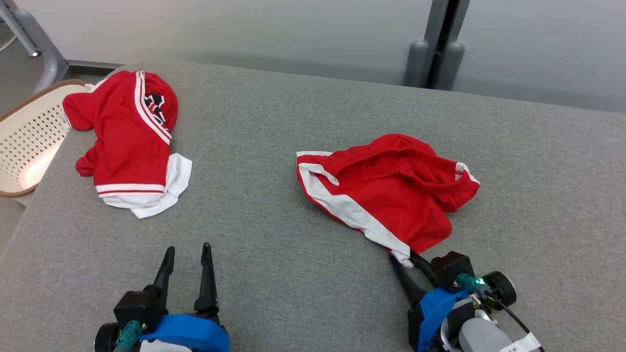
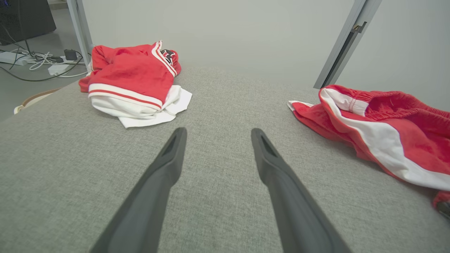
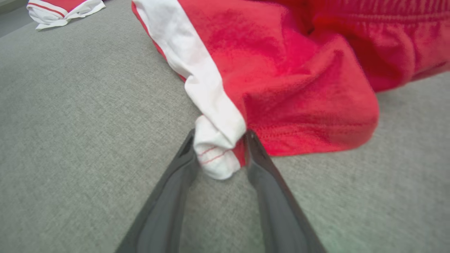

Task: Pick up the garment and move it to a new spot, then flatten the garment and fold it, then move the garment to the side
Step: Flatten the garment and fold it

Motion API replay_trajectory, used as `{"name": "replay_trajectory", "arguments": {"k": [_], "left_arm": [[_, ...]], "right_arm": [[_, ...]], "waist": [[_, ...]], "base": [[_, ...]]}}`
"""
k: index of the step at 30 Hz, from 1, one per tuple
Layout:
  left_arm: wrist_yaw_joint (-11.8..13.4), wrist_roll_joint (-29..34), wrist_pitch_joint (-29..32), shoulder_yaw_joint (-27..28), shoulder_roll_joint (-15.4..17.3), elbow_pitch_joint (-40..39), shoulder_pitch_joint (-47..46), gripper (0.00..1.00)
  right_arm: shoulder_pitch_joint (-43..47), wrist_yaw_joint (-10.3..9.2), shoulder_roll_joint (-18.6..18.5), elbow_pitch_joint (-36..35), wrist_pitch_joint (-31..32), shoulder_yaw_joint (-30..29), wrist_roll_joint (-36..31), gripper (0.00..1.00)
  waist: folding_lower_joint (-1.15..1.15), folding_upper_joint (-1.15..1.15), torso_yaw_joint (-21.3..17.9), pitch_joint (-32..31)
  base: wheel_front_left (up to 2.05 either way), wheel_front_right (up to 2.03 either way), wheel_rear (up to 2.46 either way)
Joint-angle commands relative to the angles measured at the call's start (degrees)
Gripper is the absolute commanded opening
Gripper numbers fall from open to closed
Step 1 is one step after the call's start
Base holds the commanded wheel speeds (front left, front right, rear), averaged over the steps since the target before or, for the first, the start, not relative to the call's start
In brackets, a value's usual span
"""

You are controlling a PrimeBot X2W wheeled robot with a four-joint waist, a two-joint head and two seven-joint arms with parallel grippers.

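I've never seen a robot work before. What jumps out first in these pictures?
Two bright garments on the grey fabric-covered table: crumpled red shorts with a white side stripe right of centre, and a bundled red-and-white striped shirt at the far left. The right gripper pinches the shorts' white hem corner between its dark fingers; the left gripper hangs open over bare table.

Grey fabric surface (image 1: 274,146), pale wall (image 1: 244,29), white basket (image 1: 29,137).
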Motion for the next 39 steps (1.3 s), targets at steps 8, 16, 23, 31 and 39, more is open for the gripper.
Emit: {"name": "replay_trajectory", "arguments": {"k": [8,16,23,31,39], "left_arm": [[1.0,-0.77,-0.15,0.08,-0.11,-0.96,0.05,1.0],[1.43,-1.69,-0.16,-0.69,-0.09,-1.68,-0.06,1.0],[1.58,-1.76,-0.15,-1.65,-0.09,-1.57,-1.04,1.0],[1.35,-1.21,-0.15,-1.0,-0.09,-1.02,-1.1,1.0],[1.14,-0.22,-0.15,-0.16,-0.09,-1.27,-0.09,1.0]], "right_arm": [[2.48,0.01,-0.21,-4.03,-0.37,-6.56,-5.18,0.0],[7.8,0.0,-0.21,-14.13,-0.36,-19.3,-15.51,0.0],[7.39,0.01,-0.17,-16.84,-0.37,-30.49,-21.47,0.0],[7.92,0.0,-0.19,-13.95,-0.37,-31.05,-19.87,1.0],[10.72,0.01,-0.21,-18.6,-0.37,-30.23,-15.66,1.0]], "waist": [[-0.01,0.0,-3.35,-0.62],[-0.01,0.0,-8.72,-1.19],[-0.01,0.0,-9.96,-0.75],[-0.01,0.0,-9.97,-0.81],[-0.01,0.0,-10.97,-2.38]], "base": [[0.0,0.0,0.0],[0.0,0.0,0.0],[0.0,0.0,0.0],[0.0,0.0,0.0],[0.0,0.0,0.0]]}}
